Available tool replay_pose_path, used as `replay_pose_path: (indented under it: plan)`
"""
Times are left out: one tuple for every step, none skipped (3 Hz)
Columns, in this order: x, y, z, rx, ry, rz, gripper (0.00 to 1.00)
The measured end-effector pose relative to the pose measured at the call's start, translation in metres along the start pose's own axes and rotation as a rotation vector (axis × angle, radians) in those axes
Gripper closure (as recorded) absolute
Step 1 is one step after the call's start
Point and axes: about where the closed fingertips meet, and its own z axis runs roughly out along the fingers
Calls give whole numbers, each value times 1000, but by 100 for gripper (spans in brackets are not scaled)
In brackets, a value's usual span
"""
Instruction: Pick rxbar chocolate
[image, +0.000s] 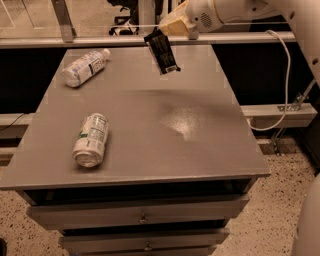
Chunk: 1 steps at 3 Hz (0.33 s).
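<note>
The rxbar chocolate is a flat black bar with faint pale print. It hangs in the air above the far part of the grey table, tilted, clear of the surface. My gripper is at the top of the camera view, shut on the bar's upper end, with the white arm reaching in from the upper right.
A clear plastic bottle with a white label lies on its side at the table's far left. A silver-green can lies on its side at the near left. Drawers sit below the tabletop. A white cable hangs at the right.
</note>
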Motion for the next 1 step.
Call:
replay_pose_path:
  plan:
    - [-3,0,-3,2,-3,-6,100]
